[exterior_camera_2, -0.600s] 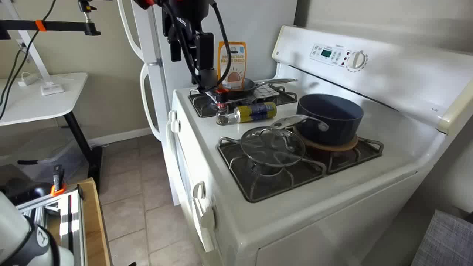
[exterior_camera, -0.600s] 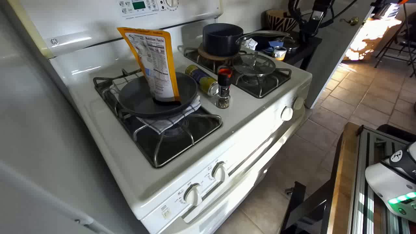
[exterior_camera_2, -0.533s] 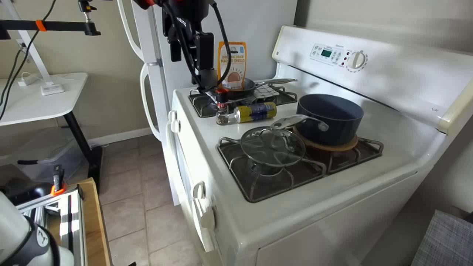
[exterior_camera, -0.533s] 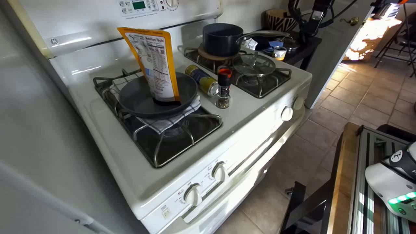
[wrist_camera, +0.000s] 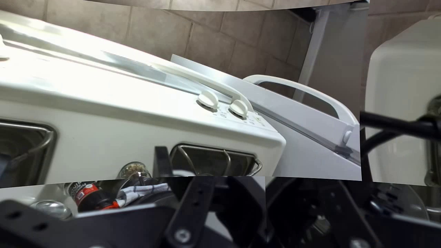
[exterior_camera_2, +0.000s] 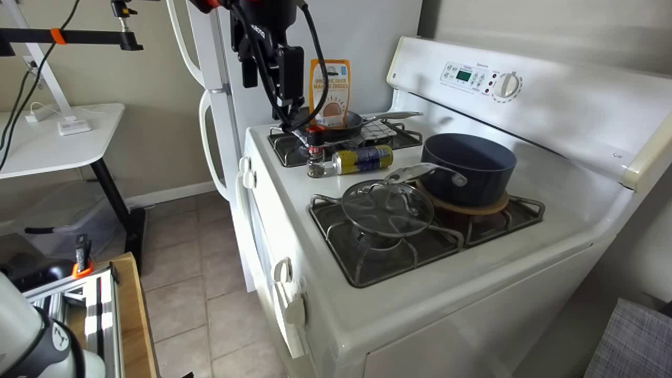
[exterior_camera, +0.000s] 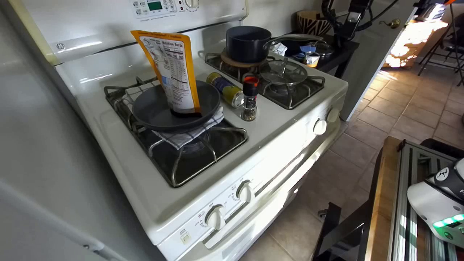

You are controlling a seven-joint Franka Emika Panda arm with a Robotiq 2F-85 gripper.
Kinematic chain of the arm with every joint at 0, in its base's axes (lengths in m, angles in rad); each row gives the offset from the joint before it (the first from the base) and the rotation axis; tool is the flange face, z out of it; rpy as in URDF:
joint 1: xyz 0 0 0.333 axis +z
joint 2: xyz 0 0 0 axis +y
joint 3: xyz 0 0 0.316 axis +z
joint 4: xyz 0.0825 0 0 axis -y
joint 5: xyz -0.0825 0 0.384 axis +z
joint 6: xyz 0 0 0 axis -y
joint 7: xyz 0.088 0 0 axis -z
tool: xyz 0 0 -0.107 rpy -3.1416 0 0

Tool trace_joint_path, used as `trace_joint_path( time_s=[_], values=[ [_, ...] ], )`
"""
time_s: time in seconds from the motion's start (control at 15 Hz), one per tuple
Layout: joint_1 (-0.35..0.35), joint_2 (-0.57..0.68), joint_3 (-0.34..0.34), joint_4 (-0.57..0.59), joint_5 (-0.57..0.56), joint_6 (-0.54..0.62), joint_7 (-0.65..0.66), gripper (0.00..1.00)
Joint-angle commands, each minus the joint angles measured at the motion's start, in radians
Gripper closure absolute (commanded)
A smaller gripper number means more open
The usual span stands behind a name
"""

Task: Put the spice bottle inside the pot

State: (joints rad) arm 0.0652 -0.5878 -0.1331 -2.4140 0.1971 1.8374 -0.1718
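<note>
The spice bottle [exterior_camera: 250, 98] stands upright on the white stove top between the burners. It has a red-orange cap, a dark label and a clear base with grains inside. It also stands at the front edge in an exterior view [exterior_camera_2: 315, 152] and lies partly behind my gripper in the wrist view [wrist_camera: 88, 196]. The dark blue-black pot [exterior_camera: 248, 47] sits on a round wooden board on the back burner; it shows in an exterior view [exterior_camera_2: 467, 170] too. Its floor is hidden. My gripper [exterior_camera_2: 270, 100] hangs in the air above the stove's front, open and empty, not touching the bottle.
A yellow-blue can [exterior_camera_2: 363, 160] lies beside the bottle. A glass lid [exterior_camera_2: 388, 208] rests on the front burner, beside the pot's handle [exterior_camera_2: 420, 171]. An orange packet [exterior_camera: 174, 72] stands in a frying pan [exterior_camera: 152, 108] on a checked cloth.
</note>
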Motion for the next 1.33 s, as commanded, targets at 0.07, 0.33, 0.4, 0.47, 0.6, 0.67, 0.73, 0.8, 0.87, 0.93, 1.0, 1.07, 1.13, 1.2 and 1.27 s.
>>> trace_joint_path(
  time_s=[0.07, 0.33, 0.4, 0.47, 0.6, 0.67, 0.73, 0.8, 0.87, 0.93, 1.0, 1.07, 1.13, 1.2, 1.27],
  values=[
    [-0.022, 0.017, 0.078, 0.019, -0.055, 0.076, 0.014, 0.0],
    [-0.017, 0.074, 0.163, 0.056, -0.148, 0.199, 0.064, 0.0],
    [-0.016, 0.097, 0.178, 0.063, -0.176, 0.238, 0.066, 0.0],
    [-0.013, 0.122, 0.187, 0.074, -0.196, 0.27, 0.064, 0.0],
    [0.012, 0.177, 0.176, 0.081, -0.166, 0.356, 0.033, 0.0],
    [0.035, 0.212, 0.154, 0.084, -0.113, 0.407, 0.003, 0.0],
    [0.061, 0.233, 0.13, 0.089, -0.051, 0.427, -0.042, 0.0],
    [0.026, 0.173, 0.166, 0.061, -0.12, 0.392, 0.019, 0.0],
    [0.036, 0.199, 0.157, 0.065, -0.092, 0.416, -0.005, 0.0],
    [0.041, 0.219, 0.152, 0.072, -0.079, 0.422, -0.015, 0.0],
    [0.043, 0.231, 0.148, 0.08, -0.073, 0.422, -0.022, 0.0],
    [0.044, 0.236, 0.146, 0.085, -0.069, 0.422, -0.026, 0.0],
    [0.043, 0.241, 0.157, 0.08, -0.083, 0.447, -0.013, 0.0],
    [0.052, 0.267, 0.162, 0.084, -0.066, 0.468, -0.007, 0.0],
    [0.052, 0.285, 0.177, 0.082, -0.074, 0.492, 0.015, 0.0]
  ],
)
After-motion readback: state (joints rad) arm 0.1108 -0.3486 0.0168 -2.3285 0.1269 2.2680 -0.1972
